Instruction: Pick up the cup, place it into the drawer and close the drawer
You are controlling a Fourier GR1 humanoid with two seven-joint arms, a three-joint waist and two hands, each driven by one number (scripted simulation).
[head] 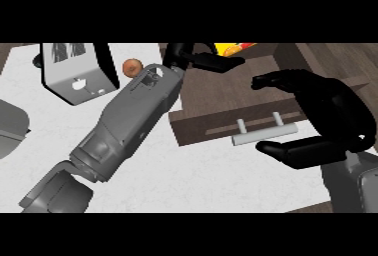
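The cup (236, 48) is yellow with red markings and shows only partly at the top edge, above the open drawer (221, 92). My left hand (198, 57) reaches across from the lower left and is open just below and left of the cup, not holding it. The drawer is dark brown, pulled out from the counter's right side, with a pale bar handle (264, 132) on its front panel. My right hand (325, 117) stays open at the right, fingers curved, above and below the right end of the handle.
A silver toaster (74, 72) stands at the upper left on the white counter (192, 170). A small brown ring-shaped item (131, 66) lies beside my left wrist. A grey object (11, 127) shows at the left edge.
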